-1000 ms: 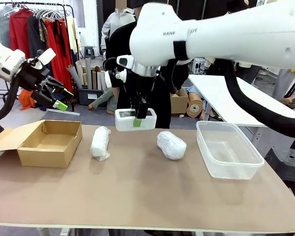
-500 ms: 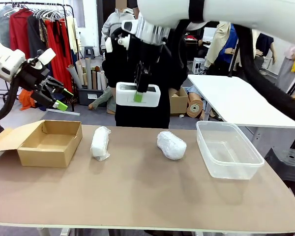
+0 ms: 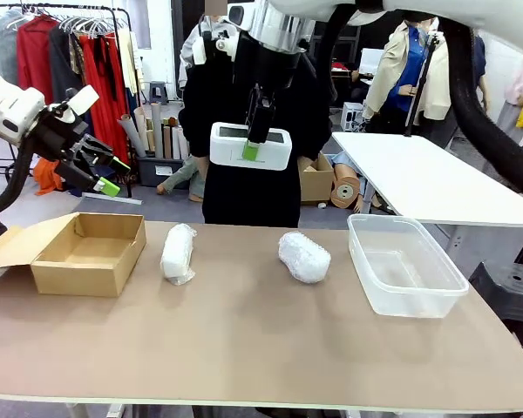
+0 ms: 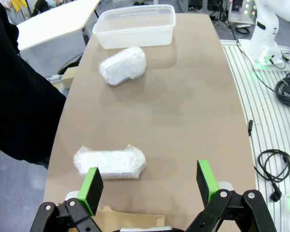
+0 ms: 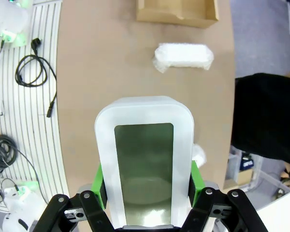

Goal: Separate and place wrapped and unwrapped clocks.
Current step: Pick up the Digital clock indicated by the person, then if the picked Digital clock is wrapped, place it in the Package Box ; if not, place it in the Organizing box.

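— Jaws on the right arm: how do they stand?
— Clenched on the bare clock [image 5: 143,164], with the green pads [image 5: 195,181] pressed against its two long sides. The left jaws are spread wide with nothing between them, up in the air over the cardboard box [image 3: 74,280].
— Take me outward from our edge.
— First comes the tabletop [image 3: 244,348], matte brown and smooth. Farther back is a row of things. The box sits at the left, open, with one flap folded out. Beside it lies an oblong lump [image 3: 178,253] in crinkly white bubble wrap, one end toward us. Near the middle is a plumper wrapped lump [image 3: 303,257], rounder in outline. At the right stands a clear plastic tub [image 3: 418,294], a rounded rectangle with thin walls.
— And the clock?
— It hangs well above the tabletop's far edge, in front of a person in black. It has a smooth white shell and rounded corners. Its grey-green screen is turned up toward the wrist.
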`<state>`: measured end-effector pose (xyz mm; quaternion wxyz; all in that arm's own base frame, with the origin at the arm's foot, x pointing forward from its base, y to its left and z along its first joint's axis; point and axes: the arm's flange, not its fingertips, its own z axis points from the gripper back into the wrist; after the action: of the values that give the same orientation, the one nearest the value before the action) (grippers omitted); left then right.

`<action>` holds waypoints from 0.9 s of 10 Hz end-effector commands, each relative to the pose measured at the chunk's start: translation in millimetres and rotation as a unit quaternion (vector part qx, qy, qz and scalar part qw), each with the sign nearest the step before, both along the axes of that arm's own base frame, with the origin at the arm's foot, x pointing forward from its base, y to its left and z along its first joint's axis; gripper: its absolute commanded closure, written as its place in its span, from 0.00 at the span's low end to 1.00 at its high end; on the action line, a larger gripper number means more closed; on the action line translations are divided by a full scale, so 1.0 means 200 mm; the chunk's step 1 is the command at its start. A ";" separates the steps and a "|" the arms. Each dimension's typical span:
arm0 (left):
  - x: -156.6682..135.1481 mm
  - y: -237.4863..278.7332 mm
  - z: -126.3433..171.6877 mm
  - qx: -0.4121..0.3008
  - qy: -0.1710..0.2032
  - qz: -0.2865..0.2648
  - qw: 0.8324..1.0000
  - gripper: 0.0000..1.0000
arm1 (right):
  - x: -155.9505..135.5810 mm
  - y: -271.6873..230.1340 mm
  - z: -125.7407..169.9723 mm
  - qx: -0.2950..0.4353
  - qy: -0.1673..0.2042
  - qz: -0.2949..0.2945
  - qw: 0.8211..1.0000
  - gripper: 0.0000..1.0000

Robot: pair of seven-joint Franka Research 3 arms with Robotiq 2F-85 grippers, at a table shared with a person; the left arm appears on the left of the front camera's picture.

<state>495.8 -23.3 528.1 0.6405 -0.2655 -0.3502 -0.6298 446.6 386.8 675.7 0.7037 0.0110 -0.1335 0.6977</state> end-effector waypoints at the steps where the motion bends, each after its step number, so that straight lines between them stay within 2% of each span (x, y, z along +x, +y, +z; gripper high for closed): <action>1: 0.00 0.00 0.01 0.000 -0.001 0.000 1.000 0.00 | -0.01 -0.01 0.01 -0.001 -0.015 -0.022 1.000 1.00; 3: 0.00 0.00 0.01 0.000 -0.001 0.000 1.000 0.00 | -0.01 -0.01 -0.03 -0.006 -0.034 -0.003 0.999 1.00; 4: 0.00 0.00 0.01 0.000 -0.001 0.000 1.000 0.00 | 0.00 0.00 0.01 -0.002 -0.007 -0.003 1.000 1.00; 9: 0.00 0.00 0.01 0.000 -0.001 0.000 1.000 0.00 | 0.00 0.00 0.01 -0.002 -0.007 -0.003 1.000 1.00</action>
<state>495.8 -23.3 528.1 0.6405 -0.2655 -0.3502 -0.6298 447.5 387.7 672.6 0.7036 0.0011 -0.1361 0.6975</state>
